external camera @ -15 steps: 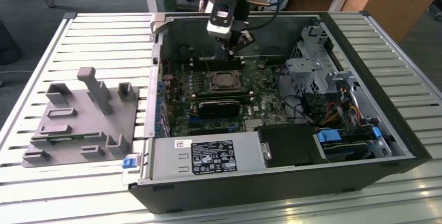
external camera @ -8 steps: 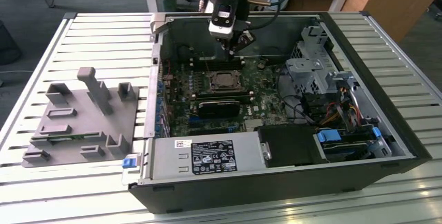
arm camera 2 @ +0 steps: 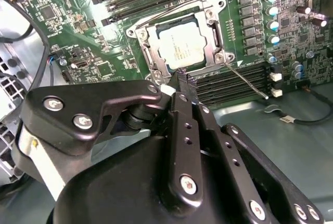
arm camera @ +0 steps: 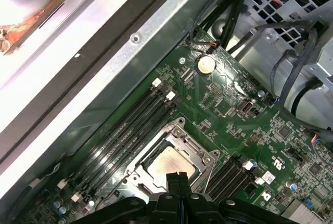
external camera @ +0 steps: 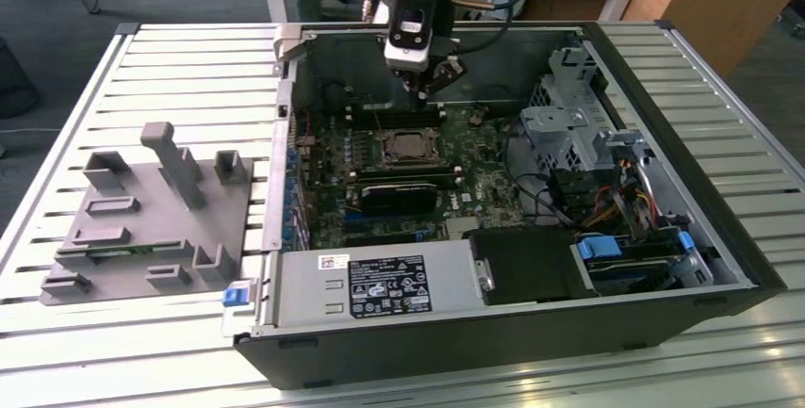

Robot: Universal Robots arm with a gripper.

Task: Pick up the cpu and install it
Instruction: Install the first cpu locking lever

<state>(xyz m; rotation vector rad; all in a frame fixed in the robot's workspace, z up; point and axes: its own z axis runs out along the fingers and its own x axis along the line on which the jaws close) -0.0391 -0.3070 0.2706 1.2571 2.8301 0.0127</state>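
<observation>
Cpu (external camera: 405,147): seated in socket (arm camera 2: 219,30) mid-motherboard (external camera: 330,212), just below gripper (external camera: 425,95), which is closed, nothing held. Case (external camera: 503,337) laid on slatted table (external camera: 164,59).

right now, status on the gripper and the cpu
Gripper shut, empty, hovering over the socket edge. Cpu lying flat in the socket on the motherboard. Nothing between them; thin lever sticks out beside the socket.

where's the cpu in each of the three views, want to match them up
exterior view: the cpu sits in the motherboard socket, mid-case, close to the gripper.
second wrist view: the cpu lies in the socket, just beyond the gripper's tips.
first wrist view: the cpu lies in the socket, with one edge behind the gripper's tips.
shared landmark: the metal socket frame around it.
</observation>
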